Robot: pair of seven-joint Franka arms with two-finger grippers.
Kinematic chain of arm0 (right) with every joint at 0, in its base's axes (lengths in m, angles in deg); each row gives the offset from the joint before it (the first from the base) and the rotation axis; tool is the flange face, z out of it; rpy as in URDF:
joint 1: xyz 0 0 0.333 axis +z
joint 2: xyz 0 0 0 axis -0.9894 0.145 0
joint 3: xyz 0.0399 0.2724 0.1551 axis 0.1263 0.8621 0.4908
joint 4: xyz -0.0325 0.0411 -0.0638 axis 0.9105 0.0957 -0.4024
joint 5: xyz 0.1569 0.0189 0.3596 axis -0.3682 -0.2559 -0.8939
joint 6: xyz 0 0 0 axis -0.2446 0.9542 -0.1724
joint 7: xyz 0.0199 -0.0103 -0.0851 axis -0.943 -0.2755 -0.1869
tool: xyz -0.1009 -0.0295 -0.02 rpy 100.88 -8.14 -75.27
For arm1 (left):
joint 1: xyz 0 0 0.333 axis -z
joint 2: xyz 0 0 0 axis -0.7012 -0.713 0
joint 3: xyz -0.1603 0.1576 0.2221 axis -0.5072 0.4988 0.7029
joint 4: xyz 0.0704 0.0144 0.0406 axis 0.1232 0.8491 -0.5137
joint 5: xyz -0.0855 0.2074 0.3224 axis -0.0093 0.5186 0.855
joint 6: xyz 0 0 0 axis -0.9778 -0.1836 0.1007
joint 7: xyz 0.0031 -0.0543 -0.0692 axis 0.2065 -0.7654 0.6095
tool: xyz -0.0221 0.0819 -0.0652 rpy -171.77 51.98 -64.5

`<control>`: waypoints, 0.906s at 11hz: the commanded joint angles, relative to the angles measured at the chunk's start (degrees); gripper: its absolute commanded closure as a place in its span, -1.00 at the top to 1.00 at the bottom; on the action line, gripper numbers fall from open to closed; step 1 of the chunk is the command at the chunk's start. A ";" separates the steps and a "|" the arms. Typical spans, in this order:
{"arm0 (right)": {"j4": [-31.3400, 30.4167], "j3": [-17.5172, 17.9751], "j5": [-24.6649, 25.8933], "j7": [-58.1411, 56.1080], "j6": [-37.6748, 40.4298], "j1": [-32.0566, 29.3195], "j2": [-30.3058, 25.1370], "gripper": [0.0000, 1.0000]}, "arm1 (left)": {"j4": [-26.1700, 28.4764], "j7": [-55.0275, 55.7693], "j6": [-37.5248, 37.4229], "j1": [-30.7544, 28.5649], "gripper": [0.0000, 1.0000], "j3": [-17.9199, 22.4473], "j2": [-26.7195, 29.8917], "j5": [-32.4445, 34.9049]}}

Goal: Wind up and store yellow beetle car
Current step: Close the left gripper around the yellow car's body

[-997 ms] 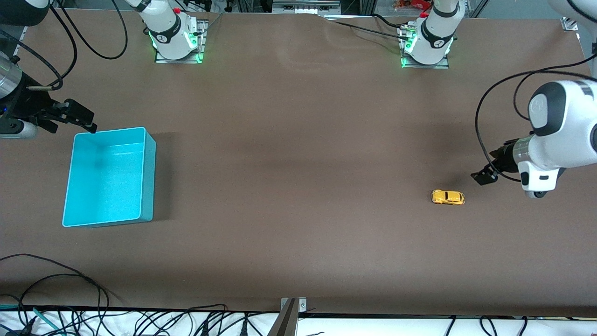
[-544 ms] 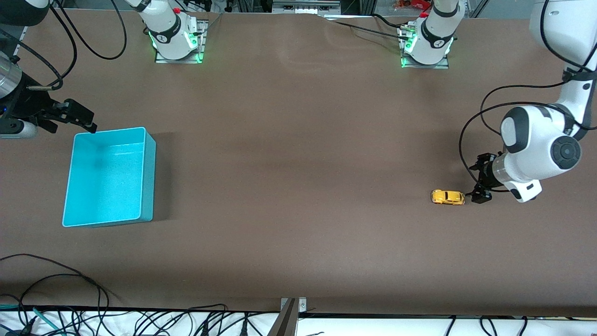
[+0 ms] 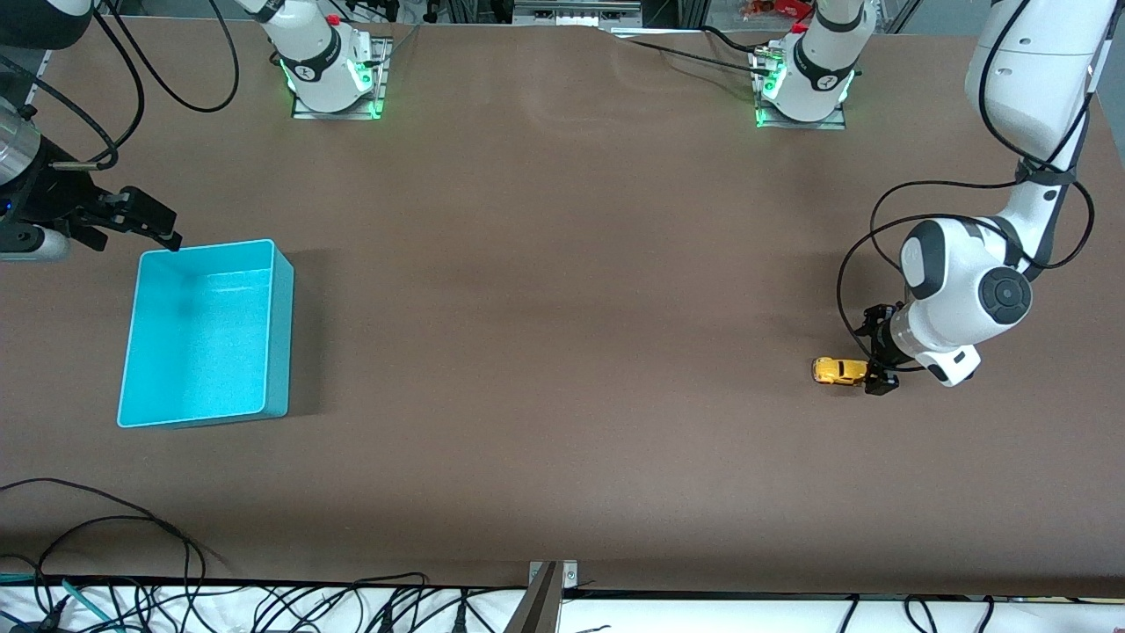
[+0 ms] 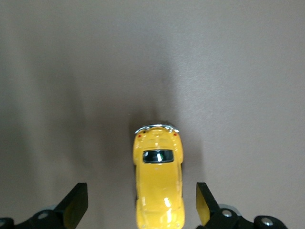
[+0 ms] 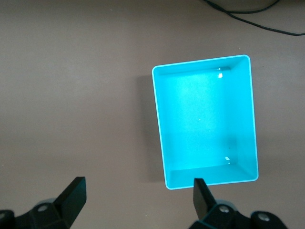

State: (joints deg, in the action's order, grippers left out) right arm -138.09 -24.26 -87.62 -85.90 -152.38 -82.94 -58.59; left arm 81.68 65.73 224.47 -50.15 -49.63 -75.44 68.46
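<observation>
The yellow beetle car [image 3: 838, 371] stands on the brown table toward the left arm's end. My left gripper [image 3: 870, 367] is low at the car's end and open. In the left wrist view the car [image 4: 158, 183] lies between the two fingertips of that gripper [image 4: 141, 209], with a gap on each side and no contact. My right gripper [image 3: 136, 239] hangs open and holds nothing, over the table beside a corner of the turquoise bin [image 3: 283, 334]. In the right wrist view the gripper [image 5: 139, 193] is over bare table next to the bin [image 5: 160, 124], which has nothing inside.
Both arm bases [image 3: 330, 70] stand along the table edge farthest from the front camera. Loose black cables [image 3: 105, 563] and a metal bracket [image 3: 549, 585] lie at the edge nearest it. Brown tabletop stretches between the bin and the car.
The left arm swung in and came down toward the car, so its open fingers now straddle the car's end. The car, the bin and the right arm have not moved.
</observation>
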 commanded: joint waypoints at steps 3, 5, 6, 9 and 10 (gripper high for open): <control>1.05 0.01 0.74 -0.26 1.04 0.04 0.36 1.00 | -1.92 4.61 3.88 0.53 1.00 0.06 -3.47 0.90; 1.05 0.10 0.82 -0.26 1.12 0.04 0.36 1.00 | -2.19 4.87 3.88 0.80 1.00 0.06 -3.83 0.90; 1.05 0.01 0.82 -0.26 1.04 0.04 0.36 1.00 | -2.27 4.87 3.88 0.88 0.98 0.06 -3.92 0.90; 1.05 0.10 0.74 -0.26 1.12 0.04 0.36 1.00 | -2.97 4.87 3.88 1.15 0.91 0.06 -4.71 0.99; 1.05 0.10 0.74 -0.26 1.12 0.04 0.36 1.00 | -3.15 4.87 3.88 1.15 0.59 0.06 -4.97 0.90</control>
State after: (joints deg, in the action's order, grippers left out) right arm -138.09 -24.26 -87.62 -85.91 -152.36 -82.94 -58.52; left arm 80.38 69.28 228.15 -49.51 -49.66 -78.95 68.46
